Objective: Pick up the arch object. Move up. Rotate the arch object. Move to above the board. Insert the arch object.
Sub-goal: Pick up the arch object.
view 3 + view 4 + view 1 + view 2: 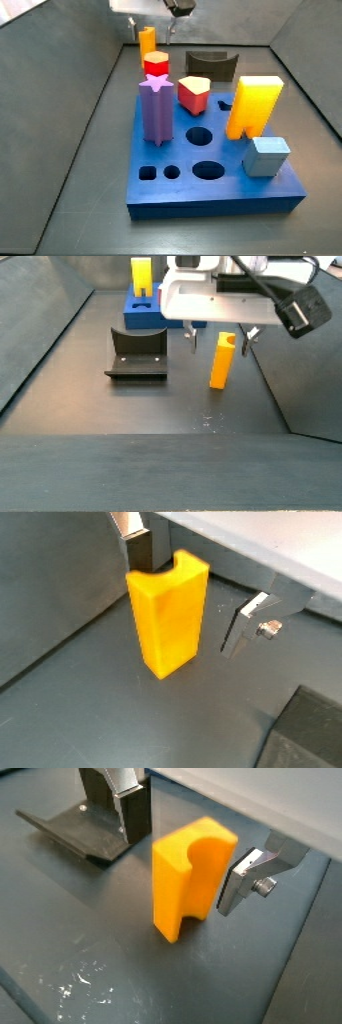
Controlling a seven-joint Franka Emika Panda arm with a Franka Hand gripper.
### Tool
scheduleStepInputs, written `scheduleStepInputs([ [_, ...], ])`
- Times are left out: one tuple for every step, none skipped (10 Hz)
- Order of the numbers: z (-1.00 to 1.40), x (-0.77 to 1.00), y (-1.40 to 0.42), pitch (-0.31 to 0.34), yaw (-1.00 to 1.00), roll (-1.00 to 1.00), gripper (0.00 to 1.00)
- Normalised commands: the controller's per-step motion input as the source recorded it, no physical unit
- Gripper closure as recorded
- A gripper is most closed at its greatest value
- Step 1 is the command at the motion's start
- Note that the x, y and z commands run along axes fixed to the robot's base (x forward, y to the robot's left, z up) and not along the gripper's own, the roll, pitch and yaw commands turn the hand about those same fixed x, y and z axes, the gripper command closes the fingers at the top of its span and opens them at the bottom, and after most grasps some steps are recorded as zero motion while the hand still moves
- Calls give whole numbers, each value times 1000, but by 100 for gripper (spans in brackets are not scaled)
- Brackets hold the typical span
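The arch object (187, 883) is seen as a tall, slim orange-yellow block with a rounded notch in its top, standing upright on the dark floor (94, 968). It is placed between the jaws of the gripper (201, 587), which is lowered around its upper part. The jaws are spread, and gaps are visible between both fingers (243, 883) and the block.

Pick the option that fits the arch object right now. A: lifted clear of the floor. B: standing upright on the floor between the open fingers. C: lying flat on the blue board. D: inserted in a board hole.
B: the arch object stands upright on the dark floor with the end effector open around it, its fingers apart from the object's sides, far from the board.
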Motion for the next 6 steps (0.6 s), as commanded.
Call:
scheduleStepInputs([
  [0, 0, 0, 0, 0, 0, 0],
  [0, 0, 0, 0, 0, 0, 100],
  [0, 0, 0, 0, 0, 0, 100],
  [0, 0, 0, 0, 0, 0, 100],
  [0, 0, 0, 0, 0, 0, 100],
  [0, 0, 0, 0, 0, 0, 100],
])
